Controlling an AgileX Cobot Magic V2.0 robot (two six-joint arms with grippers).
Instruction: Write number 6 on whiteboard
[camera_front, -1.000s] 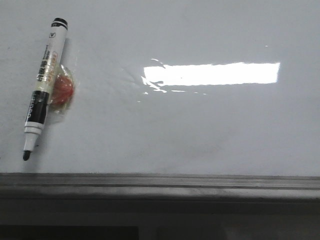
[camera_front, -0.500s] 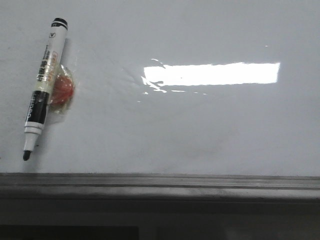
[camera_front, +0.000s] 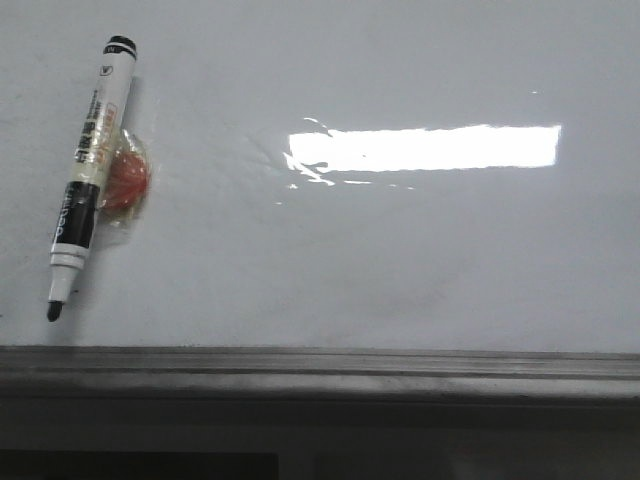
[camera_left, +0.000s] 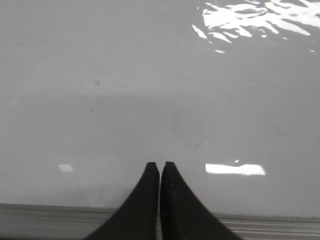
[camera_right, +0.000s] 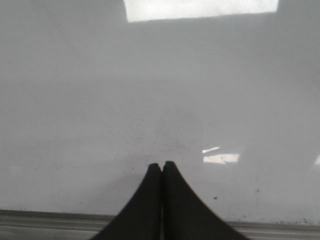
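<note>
The whiteboard (camera_front: 400, 260) is glossy white-grey and fills most of the front view, with a dark grey edge rail along its near side. No number 6 shows on it in any view. A black-and-white marker (camera_front: 88, 175) lies on the board at the left, uncapped, tip toward the rail, resting on a small red holder (camera_front: 126, 182). Neither gripper shows in the front view. My left gripper (camera_left: 159, 164) is shut and empty above the board (camera_left: 150, 90). My right gripper (camera_right: 162, 163) is shut and empty above the board (camera_right: 150, 100).
A bright rectangular glare (camera_front: 425, 147) lies on the board right of centre. The dark grey edge rail (camera_front: 320, 362) runs along the near side and shows in both wrist views. Tiny dark specks (camera_right: 215, 197) dot the board near the right gripper.
</note>
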